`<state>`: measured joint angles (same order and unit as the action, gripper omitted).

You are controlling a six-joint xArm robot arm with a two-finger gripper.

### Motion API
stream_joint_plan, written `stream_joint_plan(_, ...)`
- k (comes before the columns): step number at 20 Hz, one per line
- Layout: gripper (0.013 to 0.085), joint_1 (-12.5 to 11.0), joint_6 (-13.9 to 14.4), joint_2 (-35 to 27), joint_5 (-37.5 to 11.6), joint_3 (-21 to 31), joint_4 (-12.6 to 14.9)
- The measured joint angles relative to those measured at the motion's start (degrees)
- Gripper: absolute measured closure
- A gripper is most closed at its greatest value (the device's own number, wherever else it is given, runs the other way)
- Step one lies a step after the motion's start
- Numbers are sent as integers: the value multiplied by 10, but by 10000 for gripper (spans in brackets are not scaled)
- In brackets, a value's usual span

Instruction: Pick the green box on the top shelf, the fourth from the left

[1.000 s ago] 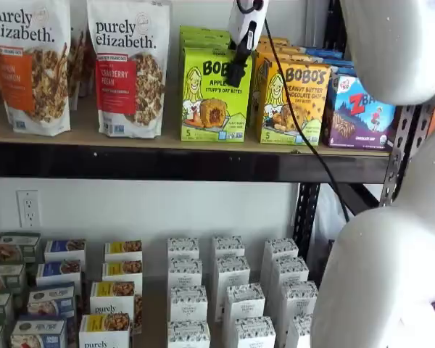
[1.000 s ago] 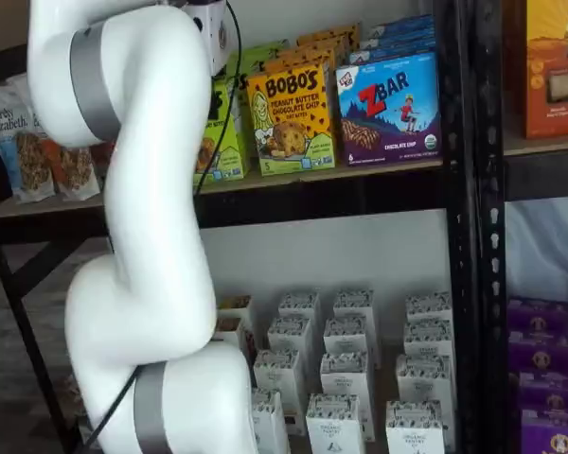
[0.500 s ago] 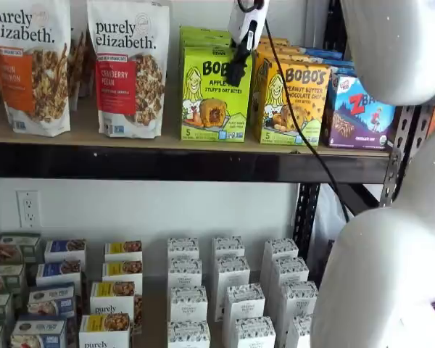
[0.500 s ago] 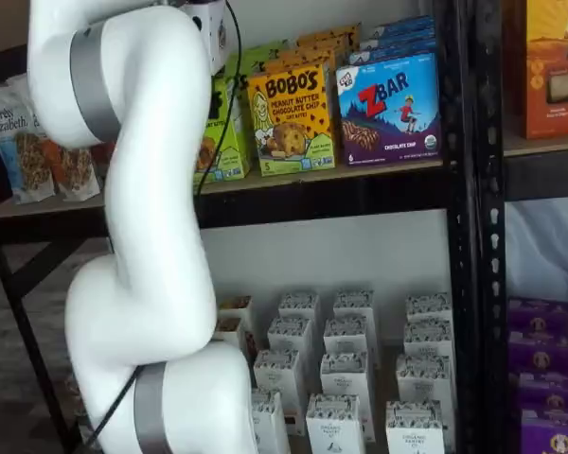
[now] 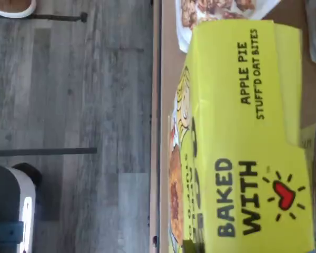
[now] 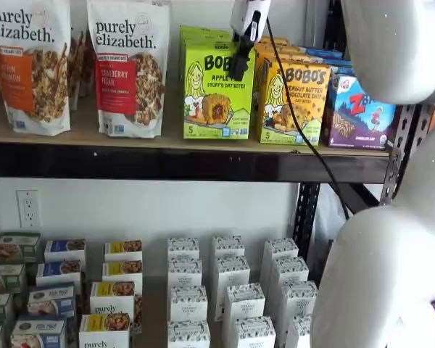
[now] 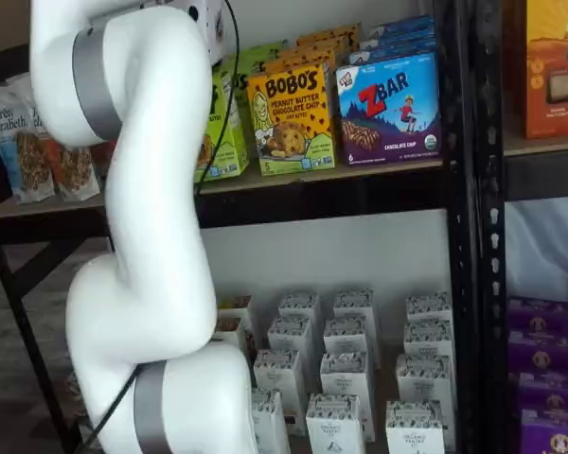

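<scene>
We see the green box standing upright at the front of the top shelf, its Apple Pie face toward us, with more of the same green cartons lined up behind it. The gripper comes down from above onto the box's upper right edge, its black fingers pressed together and pinching the carton's top. In the wrist view the box's lid fills much of the right half of the picture, reading "Baked With" beside a red heart.

Just beside the box on one side stands the yellow-orange Bobo's peanut butter carton, and past that a blue ZBar box. On its other side stand two Purely Elizabeth granola pouches.

The shelf board is light tan wood with a thick black front beam, carried on black perforated uprights. Below it sit rows of small white cartons and, off to one side, blue and yellow boxes. The wall behind is white with a power outlet, and the wrist view shows a grey plank floor below the shelf edge.
</scene>
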<state>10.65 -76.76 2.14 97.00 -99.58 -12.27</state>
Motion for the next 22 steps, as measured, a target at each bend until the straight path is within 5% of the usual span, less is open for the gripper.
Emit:
stream_joint_plan(13, 690, -6, 9, 37, 49, -1, -32)
stream_joint_plan(22, 690, -17, 0, 97, 43, 57, -40)
